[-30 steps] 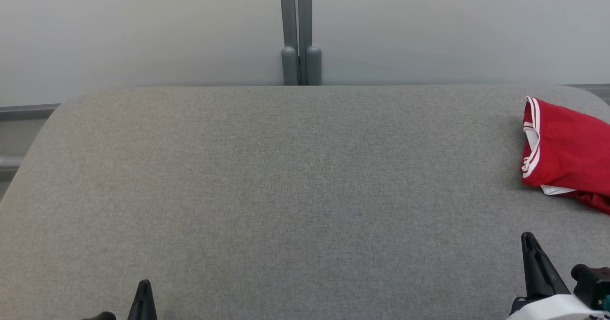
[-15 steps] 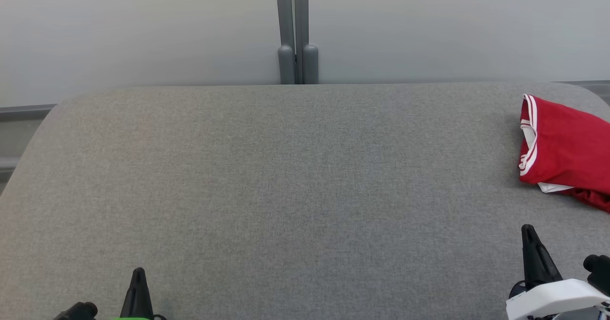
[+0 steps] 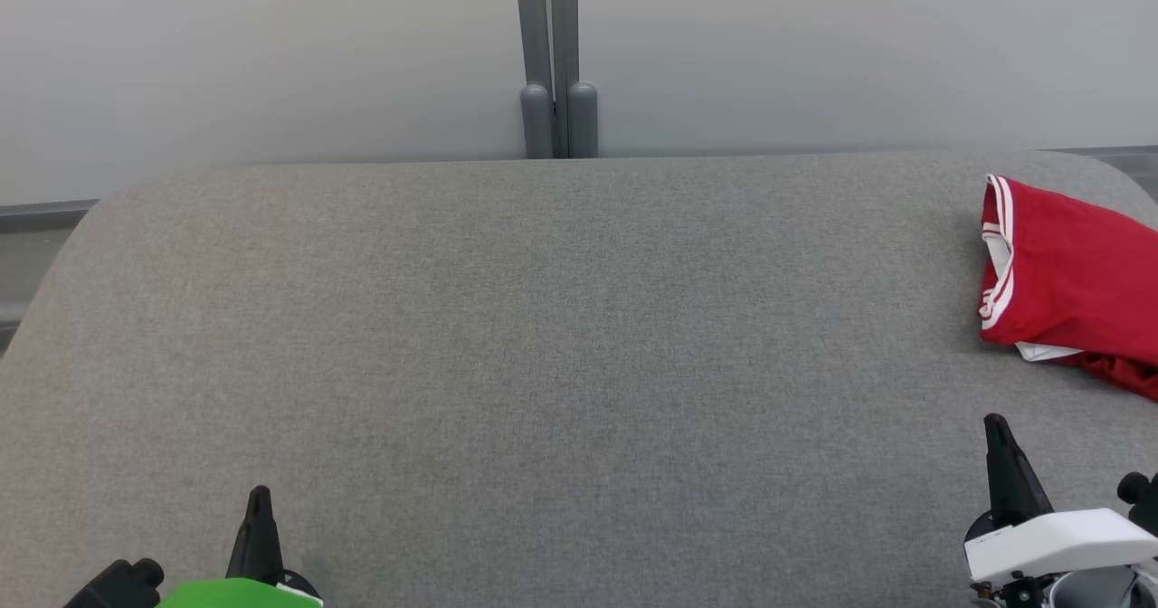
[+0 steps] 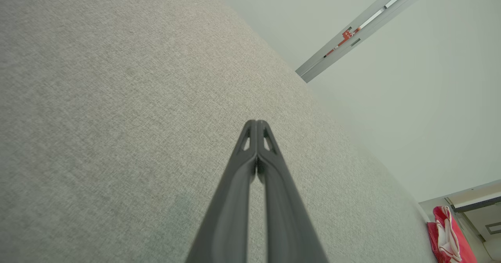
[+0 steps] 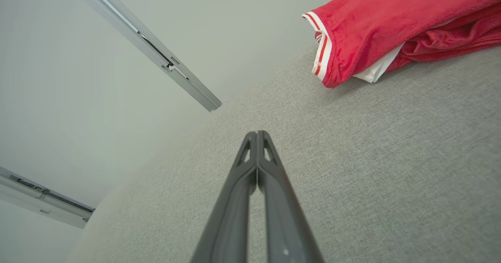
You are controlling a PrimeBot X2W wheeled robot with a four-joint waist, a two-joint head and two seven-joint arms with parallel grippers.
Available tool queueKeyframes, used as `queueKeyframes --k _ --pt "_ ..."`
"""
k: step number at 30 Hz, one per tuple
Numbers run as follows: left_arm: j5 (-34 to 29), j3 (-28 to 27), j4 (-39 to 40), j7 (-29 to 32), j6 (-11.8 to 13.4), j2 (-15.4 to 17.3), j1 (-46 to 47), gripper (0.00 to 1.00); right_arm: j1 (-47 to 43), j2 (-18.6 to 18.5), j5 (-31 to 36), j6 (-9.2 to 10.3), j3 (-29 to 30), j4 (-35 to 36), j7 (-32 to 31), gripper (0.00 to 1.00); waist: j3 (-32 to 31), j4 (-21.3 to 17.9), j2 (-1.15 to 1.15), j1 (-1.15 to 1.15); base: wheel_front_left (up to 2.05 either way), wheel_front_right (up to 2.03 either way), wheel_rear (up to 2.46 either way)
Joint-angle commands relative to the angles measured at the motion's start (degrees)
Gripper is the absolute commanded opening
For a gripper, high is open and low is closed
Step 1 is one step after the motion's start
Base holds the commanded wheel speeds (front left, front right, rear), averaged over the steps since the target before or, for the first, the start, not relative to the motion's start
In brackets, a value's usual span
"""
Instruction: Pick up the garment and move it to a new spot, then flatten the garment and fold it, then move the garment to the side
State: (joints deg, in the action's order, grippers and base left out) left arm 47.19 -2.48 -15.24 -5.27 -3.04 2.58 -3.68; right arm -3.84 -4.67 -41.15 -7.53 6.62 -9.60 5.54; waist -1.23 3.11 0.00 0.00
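The garment (image 3: 1077,287) is red with white stripes along one hem and lies bunched at the far right of the grey table, partly cut off by the head view's edge. The same garment (image 5: 383,32) shows at the top right of the right wrist view, and small as the garment (image 4: 450,237) in the left wrist view's lower right corner. My right gripper (image 3: 995,427) stands shut near the front right, a little short of the garment, holding nothing. At the front left my left gripper (image 3: 260,497) is shut and empty too. Their tips meet as the left gripper (image 4: 256,123) and the right gripper (image 5: 257,133).
The grey fabric-covered table (image 3: 561,346) has rounded far corners. Behind it stands a pale wall with a grey vertical post (image 3: 550,56). A wide stretch of bare tabletop lies between the two grippers and left of the garment.
Both grippers have come up into the head view, showing more of their bodies. The whole picture has shifted slightly, so the camera moved. The garment lies as before.
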Motion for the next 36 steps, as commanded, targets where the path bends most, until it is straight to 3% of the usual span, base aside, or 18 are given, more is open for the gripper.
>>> queueKeyframes --k 1,36 --pt "2.14 -0.46 0.76 0.38 -0.51 0.23 1.83 0.0 1.64 -0.21 -2.26 0.02 0.04 0.33 -0.56 0.0 0.03 -0.05 0.0 0.0 0.0 0.0 0.0" --pt "23.69 -2.31 1.09 6.18 -2.61 0.36 6.19 0.0 6.09 0.8 -26.73 0.02 0.0 -2.06 -6.41 0.0 0.59 -1.29 0.0 0.0 0.0 0.0 0.0"
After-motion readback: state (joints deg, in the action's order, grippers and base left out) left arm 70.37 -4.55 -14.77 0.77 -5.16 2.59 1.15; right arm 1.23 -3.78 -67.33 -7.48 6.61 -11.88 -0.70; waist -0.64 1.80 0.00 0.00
